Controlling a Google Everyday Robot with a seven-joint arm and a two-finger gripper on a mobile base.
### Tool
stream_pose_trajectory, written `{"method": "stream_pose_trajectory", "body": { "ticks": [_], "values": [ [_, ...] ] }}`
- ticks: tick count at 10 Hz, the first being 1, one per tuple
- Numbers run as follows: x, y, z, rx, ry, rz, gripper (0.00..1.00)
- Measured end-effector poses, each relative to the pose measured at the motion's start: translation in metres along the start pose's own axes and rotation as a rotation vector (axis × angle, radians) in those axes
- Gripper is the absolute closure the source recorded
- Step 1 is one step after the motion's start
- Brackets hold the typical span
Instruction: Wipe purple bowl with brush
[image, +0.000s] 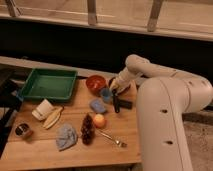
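The purple bowl (113, 81) sits at the back of the wooden table, right of the orange-red bowl (95, 83), and is mostly hidden behind my gripper (115, 88). The gripper hangs low over the bowl's front edge, next to the small blue cup (106, 94). The black brush (118, 103) shows just below the gripper. I cannot tell whether the gripper holds the brush.
A green tray (49, 85) stands at the back left. A blue sponge (97, 105), an orange fruit (99, 120), dark grapes (88, 128), a silver fork (111, 138), a blue cloth (66, 136), a white cup (43, 109), a banana (53, 118) and a can (22, 131) lie across the table (40, 152).
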Motion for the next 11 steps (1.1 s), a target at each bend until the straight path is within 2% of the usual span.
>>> {"method": "stream_pose_trajectory", "body": {
  "ticks": [3, 5, 7, 8, 11],
  "values": [
    [0.006, -0.018, -0.005, 0.013, 0.006, 0.027, 1.0],
    [-0.005, -0.018, -0.018, 0.016, -0.025, 0.027, 1.0],
    [-0.017, -0.004, -0.024, 0.015, -0.047, 0.004, 1.0],
    [-0.021, 0.011, -0.022, 0.01, -0.049, -0.031, 1.0],
    [-0.015, 0.025, -0.014, 0.0, -0.028, -0.073, 1.0]
  ]
}}
